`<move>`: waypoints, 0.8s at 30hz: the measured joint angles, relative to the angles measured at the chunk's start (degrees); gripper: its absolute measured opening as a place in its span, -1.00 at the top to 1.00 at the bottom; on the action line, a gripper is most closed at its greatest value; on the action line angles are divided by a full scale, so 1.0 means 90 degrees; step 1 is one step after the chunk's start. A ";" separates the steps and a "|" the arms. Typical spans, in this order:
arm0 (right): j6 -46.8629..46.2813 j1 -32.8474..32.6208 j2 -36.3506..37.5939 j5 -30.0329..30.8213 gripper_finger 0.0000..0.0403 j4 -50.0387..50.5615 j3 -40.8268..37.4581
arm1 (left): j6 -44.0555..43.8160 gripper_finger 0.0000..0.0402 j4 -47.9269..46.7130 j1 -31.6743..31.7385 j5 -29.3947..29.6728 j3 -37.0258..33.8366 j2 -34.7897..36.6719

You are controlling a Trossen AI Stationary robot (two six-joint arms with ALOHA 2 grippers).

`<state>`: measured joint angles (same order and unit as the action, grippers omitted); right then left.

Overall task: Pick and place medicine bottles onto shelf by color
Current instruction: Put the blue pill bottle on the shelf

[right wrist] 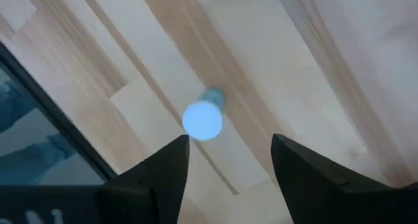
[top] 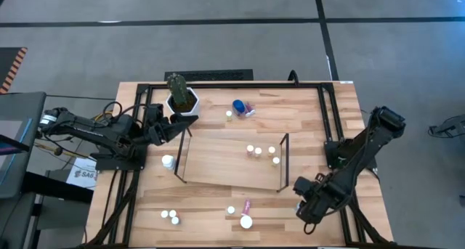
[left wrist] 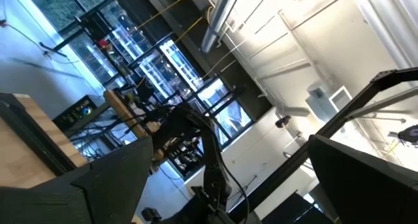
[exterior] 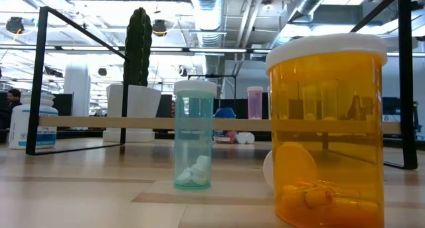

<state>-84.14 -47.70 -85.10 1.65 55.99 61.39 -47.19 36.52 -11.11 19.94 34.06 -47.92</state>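
Closest to the low camera, a large orange plastic bottle (exterior: pixel 327 128) and a teal white-capped bottle (exterior: pixel 194 134) are standing on the table. To the right of them, the right gripper (right wrist: pixel 228 160) is hovering over another teal bottle, jaws spread and empty. Farther back, the light-wood shelf (top: pixel 218 158) is carrying four small bottles (top: pixel 261 152), while the left gripper (top: pixel 179 125) is waiting beside the cactus pot (top: pixel 182 99), jaws apart, holding nothing.

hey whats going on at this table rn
Two robot arms are sorting medicine bottles onto the shelf. Four small bottles stand on it; others sit scattered on the table. The right gripper hovers, jaws open and empty, above a white-capped bottle. The left gripper waits by the cactus pot.
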 joint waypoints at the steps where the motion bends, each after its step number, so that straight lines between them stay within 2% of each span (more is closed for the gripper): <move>1: 0.0002 0.0027 -0.0019 -0.0002 -0.21 0.0005 0.0000 | 0.0004 -0.96 -0.0022 0.0000 -0.0002 0.0000 0.0000; 12: -0.0047 0.0176 -0.0089 0.0000 -0.24 -0.0252 -0.0001 | -0.0061 -0.96 -0.0477 -0.0002 -0.0007 0.0000 0.0000; 24: 0.0000 0.0167 -0.1022 -0.0389 -0.24 -0.0524 0.0002 | -0.0190 -0.96 -0.0508 -0.0002 -0.0171 -0.0002 0.0002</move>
<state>-84.14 -46.19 -94.30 -1.85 51.27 61.40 -48.90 31.94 -11.14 18.40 34.05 -47.90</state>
